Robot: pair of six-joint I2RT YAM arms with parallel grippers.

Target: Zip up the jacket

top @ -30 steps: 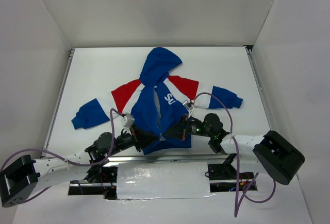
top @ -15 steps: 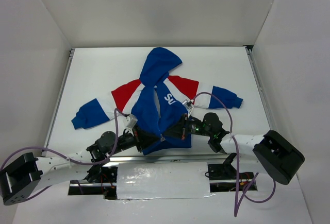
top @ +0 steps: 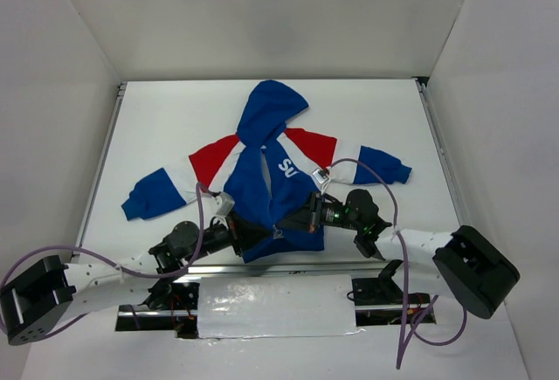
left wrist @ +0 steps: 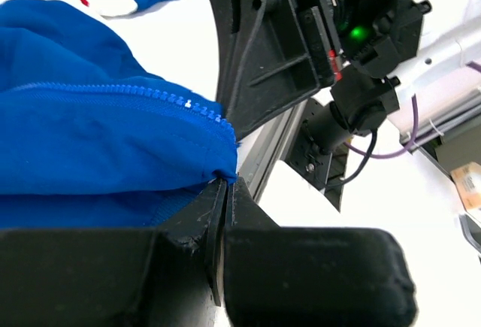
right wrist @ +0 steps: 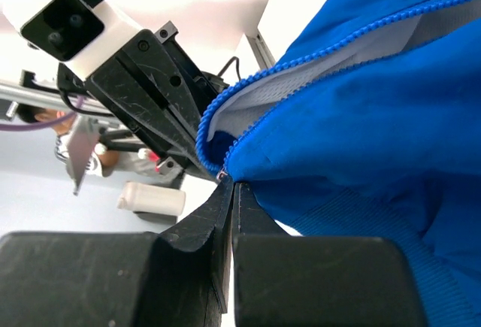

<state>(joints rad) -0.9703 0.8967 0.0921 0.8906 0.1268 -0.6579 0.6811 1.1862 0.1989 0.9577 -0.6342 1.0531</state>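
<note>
The jacket (top: 262, 148) lies flat on the white table, hood away from me, blue with red and white sleeve bands, its front open. My left gripper (top: 238, 233) is shut on the bottom corner of one front panel at the hem (left wrist: 224, 175), by the end of the blue zipper teeth (left wrist: 150, 94). My right gripper (top: 295, 223) is shut on the bottom corner of the other front panel (right wrist: 228, 178), where the zipper teeth (right wrist: 225, 105) end. The two grippers face each other, close together at the hem.
A metal rail (top: 262, 268) runs along the near table edge, just in front of the hem. White walls enclose the table on three sides. The jacket sleeves (top: 153, 196) spread out left and right (top: 384, 163).
The left gripper has crept slightly right toward the right gripper along the hem. The right arm has shifted only a little.
</note>
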